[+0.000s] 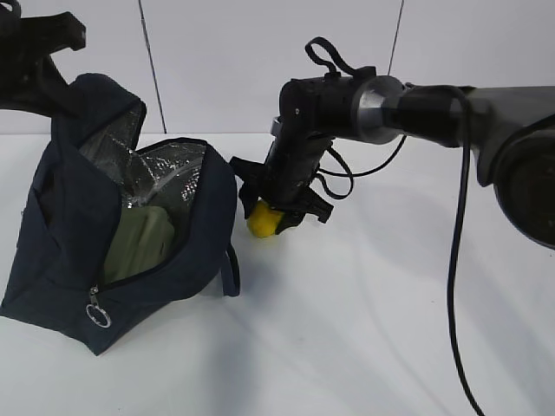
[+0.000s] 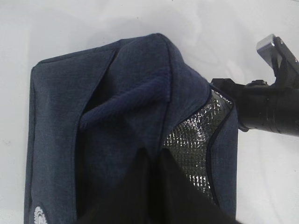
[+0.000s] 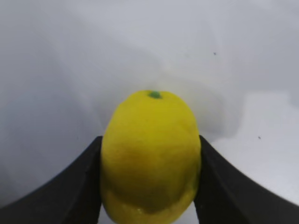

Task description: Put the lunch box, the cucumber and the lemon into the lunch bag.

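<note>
The navy lunch bag [image 1: 61,234] lies at the left with its top open and the silver lining showing. A pale green lid, the lunch box [image 1: 143,241], shows inside it. My left gripper [image 1: 61,91] is shut on the bag's upper fabric edge and holds the flap up; in the left wrist view the dark fingers [image 2: 140,191] pinch the bag [image 2: 121,102]. My right gripper [image 1: 269,212] is shut on the yellow lemon [image 1: 263,219], low over the table just right of the bag. The lemon [image 3: 150,149] fills the space between the right gripper's [image 3: 150,186] jaws. The cucumber is out of view.
The white table [image 1: 373,312] stretches to the right and front. The bag's zipper ring pull [image 1: 98,312] hangs at its front corner. The right arm's black cable [image 1: 455,260] hangs down at the right. The right arm [image 2: 271,107] shows beside the bag.
</note>
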Robot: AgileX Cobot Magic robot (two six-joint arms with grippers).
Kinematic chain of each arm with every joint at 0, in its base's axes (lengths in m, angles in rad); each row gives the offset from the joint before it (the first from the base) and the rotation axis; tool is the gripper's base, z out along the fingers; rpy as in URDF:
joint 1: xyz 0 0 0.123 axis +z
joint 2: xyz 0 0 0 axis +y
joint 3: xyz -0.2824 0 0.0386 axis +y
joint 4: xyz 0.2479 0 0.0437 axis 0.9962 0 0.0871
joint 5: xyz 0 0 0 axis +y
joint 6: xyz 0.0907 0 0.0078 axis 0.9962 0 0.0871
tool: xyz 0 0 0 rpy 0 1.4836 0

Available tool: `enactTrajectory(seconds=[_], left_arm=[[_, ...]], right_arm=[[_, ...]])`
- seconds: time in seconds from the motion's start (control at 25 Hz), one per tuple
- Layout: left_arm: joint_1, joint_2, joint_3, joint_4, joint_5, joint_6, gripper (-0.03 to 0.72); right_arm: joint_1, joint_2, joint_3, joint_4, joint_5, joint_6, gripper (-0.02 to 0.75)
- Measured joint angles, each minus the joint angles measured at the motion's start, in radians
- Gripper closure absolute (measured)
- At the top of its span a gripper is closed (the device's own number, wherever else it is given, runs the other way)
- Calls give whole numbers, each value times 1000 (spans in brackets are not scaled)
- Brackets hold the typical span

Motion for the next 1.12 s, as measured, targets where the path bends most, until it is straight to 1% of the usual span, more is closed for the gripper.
enactTrajectory(seconds=[0.16, 0.32, 0.48, 0.6, 0.68, 0.8, 1.04, 1.12], left_arm=[[0, 0, 0, 0, 0, 0, 693], [0, 0, 0, 0, 0, 2, 693], [0, 0, 0, 1, 0, 3, 693], [0, 0, 0, 2, 0, 3, 693], [0, 0, 0, 2, 0, 3, 693], [0, 0, 0, 2, 0, 3, 693], [0, 0, 0, 4, 0, 3, 693], [0, 0, 0, 4, 0, 3, 693]], right_arm=[[0, 0, -31, -35, 74, -2, 335], [0, 0, -116, -128, 187, -11, 335], [0, 0, -228, -233, 329, -74, 336], [0, 0, -305, -300, 361, -137, 337], [0, 0, -350, -299, 363, -225, 337], [0, -4, -399, -255, 370, -321, 337], [0, -66, -420, -134, 381, -376, 337], [0, -87, -422, -65, 385, -395, 337]])
